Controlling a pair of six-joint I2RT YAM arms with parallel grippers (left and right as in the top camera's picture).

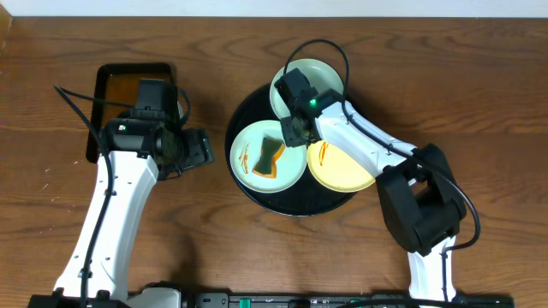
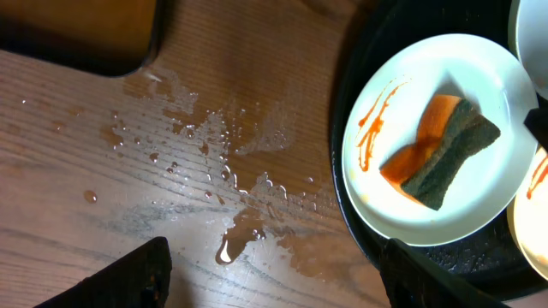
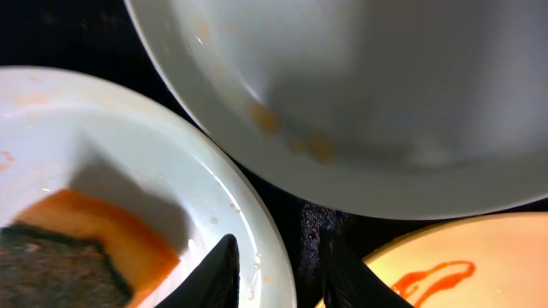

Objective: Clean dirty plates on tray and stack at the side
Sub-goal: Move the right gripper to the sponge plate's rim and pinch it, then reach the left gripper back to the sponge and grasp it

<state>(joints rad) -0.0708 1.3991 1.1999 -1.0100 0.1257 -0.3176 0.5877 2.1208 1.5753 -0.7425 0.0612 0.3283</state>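
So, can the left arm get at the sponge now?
Probably yes: the open left gripper is beside the tray, nothing lies between, and the sponge is uncovered. The right gripper at the rim of its plate may crowd it.

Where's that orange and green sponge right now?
In the overhead view the sponge lies on the pale blue-green plate at the left side of the black tray, beside the yellow plate.

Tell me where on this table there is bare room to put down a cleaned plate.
Free: the wood right of the round tray, beyond the right arm, and the front strip between both arms. Left of the tray, the puddle lies under the open left gripper. Crowded: the tray, filled by three plates and the right gripper.
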